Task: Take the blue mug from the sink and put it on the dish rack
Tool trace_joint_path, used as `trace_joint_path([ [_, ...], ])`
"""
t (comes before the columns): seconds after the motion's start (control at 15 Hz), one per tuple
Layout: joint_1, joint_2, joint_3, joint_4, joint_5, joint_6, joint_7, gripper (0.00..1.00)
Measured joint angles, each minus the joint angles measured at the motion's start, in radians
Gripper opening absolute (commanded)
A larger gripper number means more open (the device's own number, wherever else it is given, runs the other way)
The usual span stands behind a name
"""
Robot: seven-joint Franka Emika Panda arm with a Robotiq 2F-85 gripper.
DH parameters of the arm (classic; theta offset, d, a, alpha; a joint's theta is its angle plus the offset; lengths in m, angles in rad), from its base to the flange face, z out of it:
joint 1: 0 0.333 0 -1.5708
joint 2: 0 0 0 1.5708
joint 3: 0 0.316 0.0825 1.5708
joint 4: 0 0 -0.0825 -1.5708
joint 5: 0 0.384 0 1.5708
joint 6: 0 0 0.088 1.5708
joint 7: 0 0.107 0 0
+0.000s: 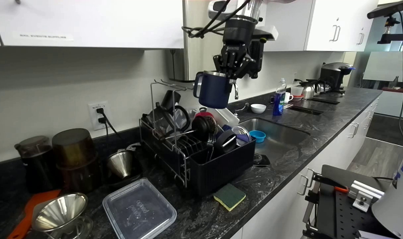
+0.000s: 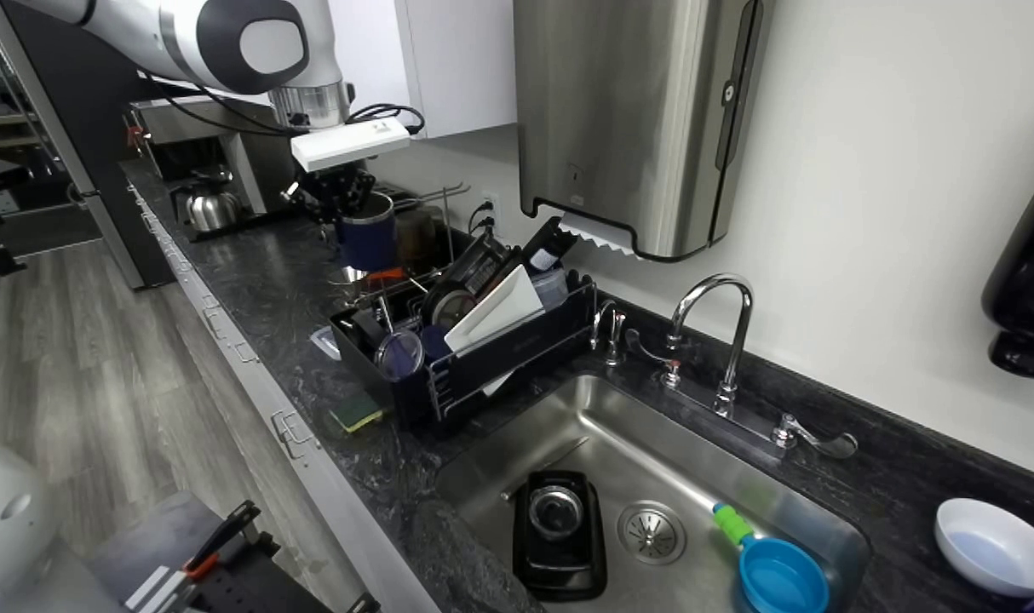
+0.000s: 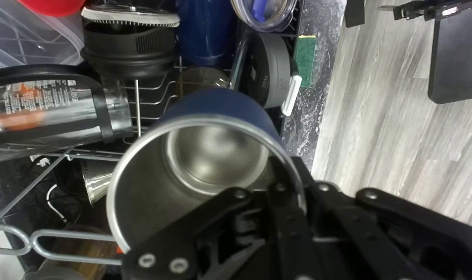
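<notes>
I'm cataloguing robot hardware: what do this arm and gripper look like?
The arm is white and rounded with dark-grey joint trim; black cables loop beside it. The gripper is black, with angular linked jaws and pale ROBOTIQ lettering.

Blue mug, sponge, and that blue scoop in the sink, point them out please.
Blue mug [image 1: 213, 91], in an exterior view: outer side of its body.
Sponge [image 1: 230, 196], in an exterior view: its green face.
Blue scoop [image 2: 783, 573], in an exterior view: inside of its bowl.
</notes>
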Motion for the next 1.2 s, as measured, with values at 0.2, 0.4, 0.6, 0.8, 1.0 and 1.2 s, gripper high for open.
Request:
trace_joint_path([
  [0.2, 0.000, 0.022, 0.011, 0.018, 0.000, 0.000, 0.000, 0.02],
  [0.4, -0.001, 0.040, 0.018, 0.034, 0.000, 0.000, 0.000, 0.02],
  [0.6, -0.019, 0.067, 0.016, 0.052, -0.005, 0.000, 0.000, 0.02],
  [0.8, -0.047, 0.091, 0.014, 0.070, -0.011, 0.000, 0.000, 0.02],
  [1.0, -0.052, 0.108, 0.016, 0.086, -0.012, 0.000, 0.000, 0.02],
  [1.2, -0.053, 0.119, 0.018, 0.095, -0.017, 0.000, 0.000, 0.02],
])
